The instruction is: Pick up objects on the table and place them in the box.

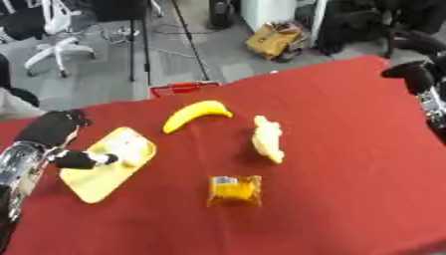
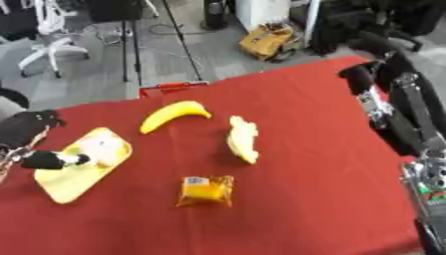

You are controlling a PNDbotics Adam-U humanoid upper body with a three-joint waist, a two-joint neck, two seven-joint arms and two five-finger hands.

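A yellow banana [image 1: 196, 115] lies mid-table on the red cloth. To its right is a pale yellow lumpy piece [image 1: 268, 138]. An orange packet [image 1: 234, 191] lies nearer the front. At the left sits a shallow yellow box [image 1: 94, 184] with a white item [image 1: 129, 145] in its far end. My left hand [image 1: 52, 128] hovers at the box's left side, and its thumb [image 1: 85, 160] reaches over the box beside the white item, holding nothing. My right hand [image 2: 357, 79] is raised over the table's far right corner, well away from the objects.
A red-rimmed frame [image 1: 183, 88] shows just beyond the table's far edge. Office chairs, a stand and a tan bag [image 1: 275, 40] are on the floor behind. The table's right edge [image 1: 418, 124] runs diagonally below my right arm.
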